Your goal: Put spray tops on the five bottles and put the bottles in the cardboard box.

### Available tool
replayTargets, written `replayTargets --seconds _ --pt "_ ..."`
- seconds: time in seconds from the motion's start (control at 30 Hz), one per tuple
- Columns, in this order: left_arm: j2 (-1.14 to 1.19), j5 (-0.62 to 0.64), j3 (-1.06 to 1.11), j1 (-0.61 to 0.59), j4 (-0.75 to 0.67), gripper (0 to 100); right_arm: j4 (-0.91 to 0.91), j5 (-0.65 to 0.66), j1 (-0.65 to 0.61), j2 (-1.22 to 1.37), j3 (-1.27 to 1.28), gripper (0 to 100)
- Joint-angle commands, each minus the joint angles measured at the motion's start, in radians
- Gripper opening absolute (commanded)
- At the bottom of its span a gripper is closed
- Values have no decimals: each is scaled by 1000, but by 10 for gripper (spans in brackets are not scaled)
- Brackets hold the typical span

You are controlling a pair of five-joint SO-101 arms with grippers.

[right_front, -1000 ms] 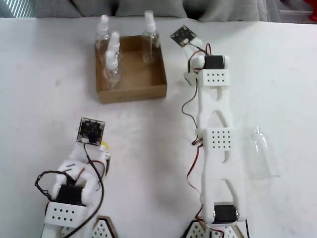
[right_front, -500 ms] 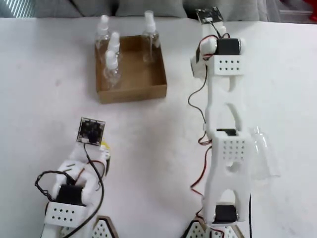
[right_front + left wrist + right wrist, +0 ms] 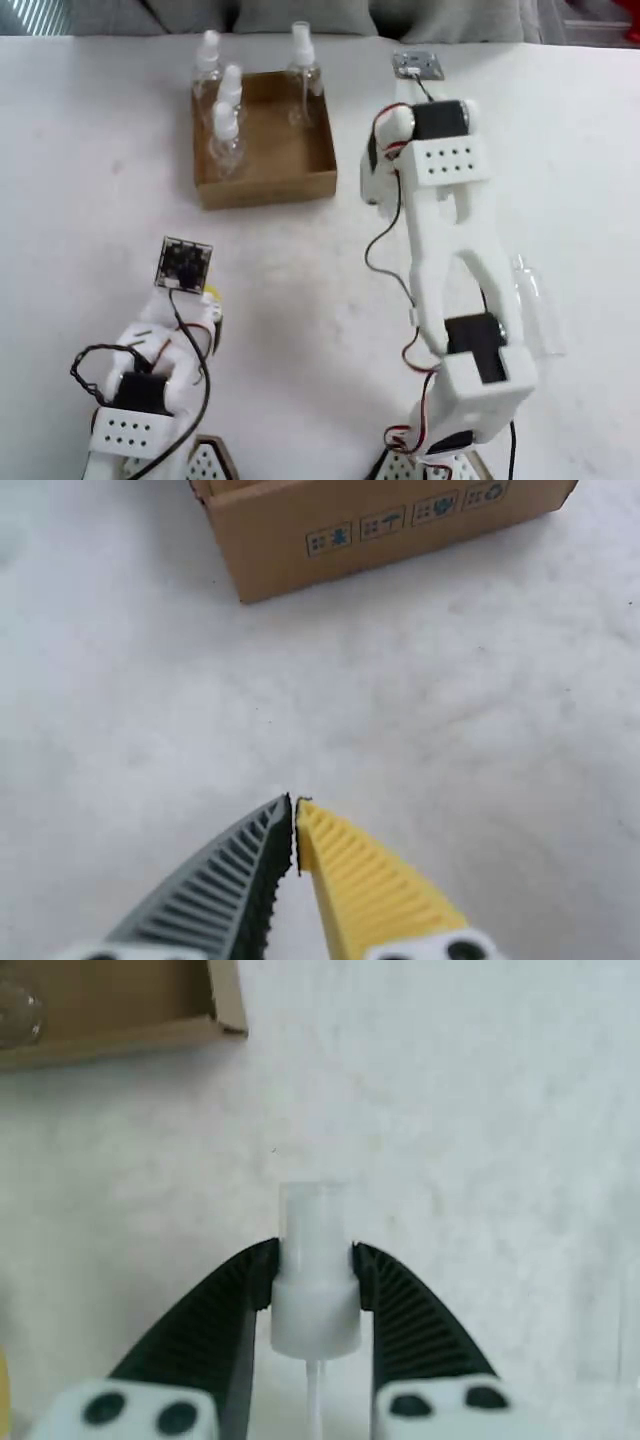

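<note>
White plastic spray top [image 3: 315,1290] is clenched between the black fingertips of the right tool [image 3: 312,1257]. It is held over bare tabletop [image 3: 100,150], near a corner of the cardboard box [image 3: 265,188].

Change over the last second: the right arm [image 3: 440,230] swung from the box's right side out toward the far edge of the tabletop, then drew back. Its wrist now sits nearer to us again, and the elbow has lifted toward the high camera. It covers more of the uncapped bottle [image 3: 535,310] than before. That clear bottle lies on its side on the tabletop to the right of the arm and has not shifted.

Box contents unchanged: 4 capped bottles [image 3: 222,130] stand inside, toward its far and left sides.

The left tool [image 3: 294,805] is pressed shut on nothing, grey and yellow tips meeting. It is parked low at the near left of the tabletop, facing the box wall, and has not moved.

Our reading: 4 of 5 bottles are done, and the arm is repositioning with the last top in hand. The fifth bottle is lying down, so we judge it will need steadying or standing up, likely by the idle left tool, before the top can go on.
</note>
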Motion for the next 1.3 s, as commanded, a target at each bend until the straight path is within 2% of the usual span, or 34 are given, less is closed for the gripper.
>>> replayTargets --seconds 0.0,0.3,0.47,0.57,0.77,0.93,1.03,1.13,1.27 --pt "-13 -9 -5 -10 6 23 7 -100 -77 -117 86 17" --pt "-13 -9 -5 -10 6 23 -154 -126 -269 -170 276 18" --pt "-13 -9 -5 -10 6 23 -337 -135 -355 -170 433 16" --pt "-13 -9 -5 -10 6 23 -472 -212 -409 -170 551 18" --pt "-13 -9 -5 -10 6 23 -719 -215 -473 -170 736 31" --pt "-13 -9 -5 -10 6 23 -719 -215 -469 -170 746 175" --pt "-13 -9 -5 -10 6 23 -720 -215 -469 -170 756 227" --pt "-13 -9 -5 -10 6 23 -720 -213 -469 -170 756 214" --pt "-13 -9 -5 -10 6 23 -716 -212 -460 -180 755 146"
